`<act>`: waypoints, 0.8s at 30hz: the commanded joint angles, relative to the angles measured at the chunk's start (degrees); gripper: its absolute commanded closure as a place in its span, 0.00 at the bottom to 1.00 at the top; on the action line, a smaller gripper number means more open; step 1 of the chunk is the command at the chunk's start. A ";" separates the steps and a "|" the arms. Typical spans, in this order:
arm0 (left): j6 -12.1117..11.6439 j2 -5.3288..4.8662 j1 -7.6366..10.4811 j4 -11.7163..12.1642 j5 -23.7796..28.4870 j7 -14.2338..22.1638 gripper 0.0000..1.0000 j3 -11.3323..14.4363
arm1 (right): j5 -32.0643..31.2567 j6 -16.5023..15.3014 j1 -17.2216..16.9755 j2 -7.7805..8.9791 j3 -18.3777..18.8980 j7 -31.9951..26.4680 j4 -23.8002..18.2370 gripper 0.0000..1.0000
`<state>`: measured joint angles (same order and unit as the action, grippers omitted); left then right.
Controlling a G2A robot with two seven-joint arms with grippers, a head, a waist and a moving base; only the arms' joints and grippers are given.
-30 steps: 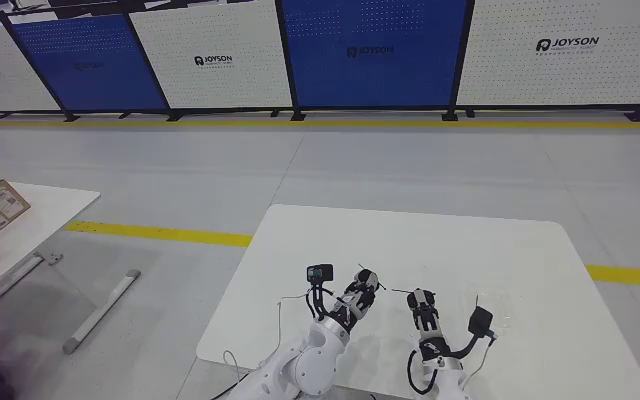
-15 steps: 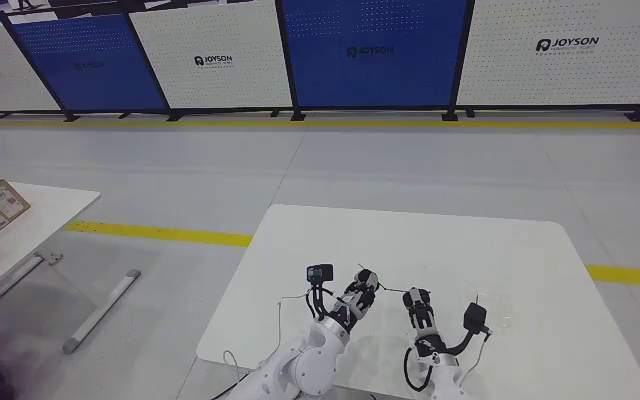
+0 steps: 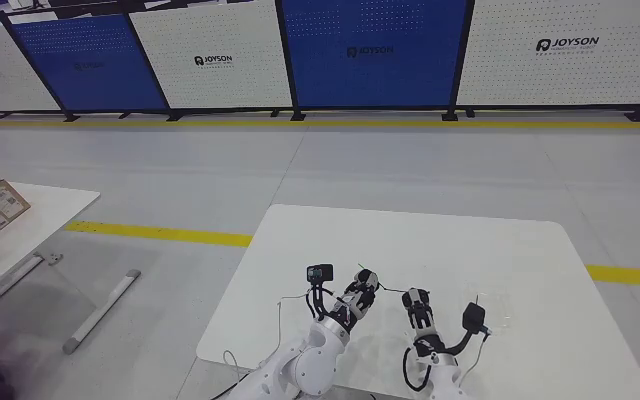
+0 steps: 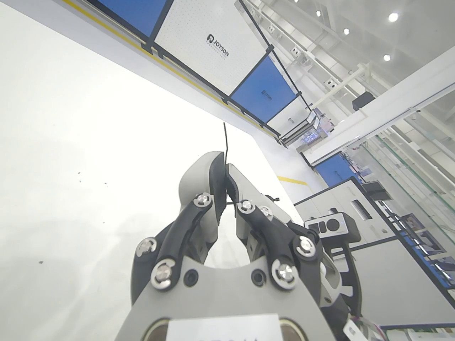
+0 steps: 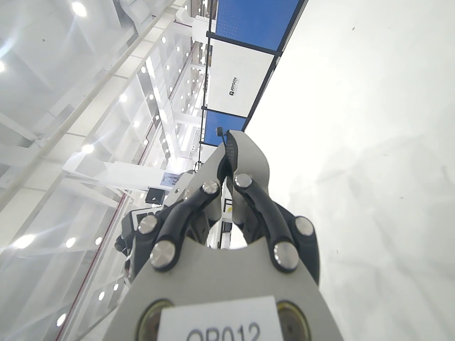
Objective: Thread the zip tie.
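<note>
Above the near part of the white surface (image 3: pixel 480 250), the left gripper (image 4: pixel 226 164) is clenched on the black zip tie (image 4: pixel 224 138), whose thin tail sticks out past its fingertips. Just beside it, the right gripper (image 5: pixel 227 143) is likewise pinched tight on the tie, the small square head end poking beyond its tips, clear of the surface

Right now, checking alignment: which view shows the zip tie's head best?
Right wrist view: the zip tie's head pokes out past the shut right gripper. Left wrist view shows the tail beyond the left gripper; top view, a faint line between them.
</note>
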<state>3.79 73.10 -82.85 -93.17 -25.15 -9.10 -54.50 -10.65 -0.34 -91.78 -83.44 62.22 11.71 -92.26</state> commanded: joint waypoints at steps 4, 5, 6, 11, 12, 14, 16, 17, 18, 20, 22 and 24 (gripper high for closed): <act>0.00 0.00 0.00 0.00 0.00 0.00 1.00 0.00 | 0.32 -0.87 -0.51 0.02 0.52 0.19 -0.27 1.00; 0.00 0.00 0.00 0.00 0.00 0.00 1.00 0.00 | 0.33 -0.94 -0.59 0.02 0.61 0.14 -0.34 1.00; 0.00 0.00 0.00 0.00 0.00 0.00 1.00 0.00 | 0.32 -0.97 -0.64 0.02 0.66 0.10 -0.37 1.00; 0.00 0.00 0.00 0.00 0.00 0.00 1.00 0.00 | 0.15 -0.93 -0.74 0.00 0.73 -0.13 -0.38 1.00; 0.00 0.00 0.00 0.00 0.00 0.00 1.00 0.00 | 0.07 -0.86 -0.70 -0.02 0.69 -0.21 -0.35 1.00; 0.00 0.00 0.00 0.00 0.00 0.00 1.00 0.00 | -0.01 -0.74 -0.62 -0.05 0.62 -0.31 -0.33 1.00; 0.00 0.00 0.00 0.00 0.00 0.00 1.00 0.00 | 0.05 -0.79 -0.56 -0.08 0.61 -0.46 -0.30 1.00; 0.00 0.00 0.00 0.00 0.00 0.00 1.00 0.00 | 0.07 -0.84 -0.55 -0.09 0.61 -0.49 -0.28 1.00; 0.00 0.00 0.00 0.00 0.00 0.00 1.00 0.00 | 0.08 -0.91 -0.54 -0.10 0.60 -0.53 -0.24 1.00; 0.00 0.00 0.00 0.00 0.00 0.00 1.00 0.00 | 0.08 -0.98 -0.51 -0.12 0.61 -0.57 -0.19 1.00; 0.00 0.00 0.00 0.00 0.00 0.00 1.00 0.00 | 0.06 -0.99 -0.47 -0.14 0.62 -0.67 -0.13 1.00; 0.00 0.00 0.00 0.00 0.00 0.00 1.00 0.00 | 0.03 -0.91 -0.43 -0.16 0.61 -0.74 -0.08 1.00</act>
<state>3.79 73.10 -82.85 -93.17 -25.15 -9.10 -54.50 -10.60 -1.32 -92.23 -83.59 62.83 11.01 -92.36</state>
